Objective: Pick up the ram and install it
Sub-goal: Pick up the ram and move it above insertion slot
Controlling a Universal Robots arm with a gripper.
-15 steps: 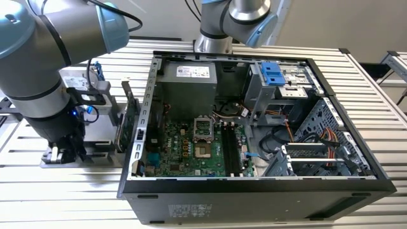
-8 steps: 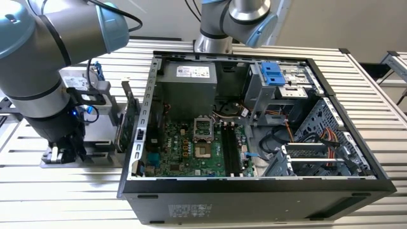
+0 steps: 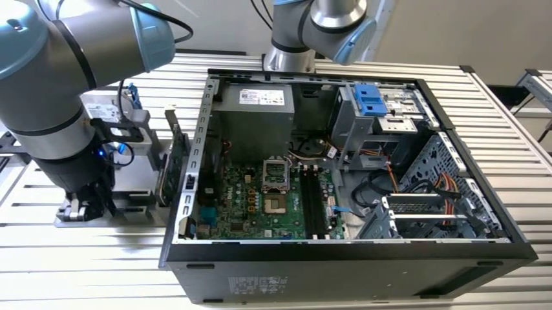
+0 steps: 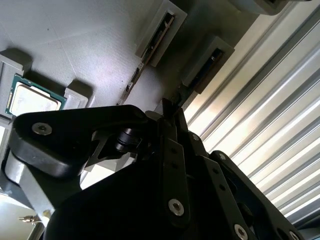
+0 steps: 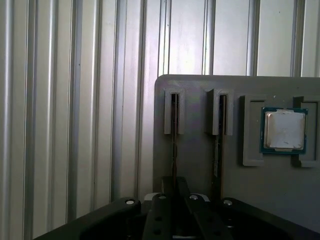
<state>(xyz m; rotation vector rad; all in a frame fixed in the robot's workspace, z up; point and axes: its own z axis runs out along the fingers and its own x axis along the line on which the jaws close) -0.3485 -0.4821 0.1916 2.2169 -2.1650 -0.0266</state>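
Hangs with the gripper (image 5: pixel 175 184) low at the grey tray (image 5: pixel 196 165), on the exterior view's left of the computer case (image 3: pixel 345 261). Lined up on the ram (image 5: pixel 173 142), standing on edge in the slot nearest the tray's rim. Looks clamped on it.

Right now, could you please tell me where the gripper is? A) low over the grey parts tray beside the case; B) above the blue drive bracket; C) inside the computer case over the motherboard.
A: in the exterior view the gripper hangs low over the grey parts tray, to the exterior view's left of the computer case, and the first wrist view shows a ram stick between its fingers.
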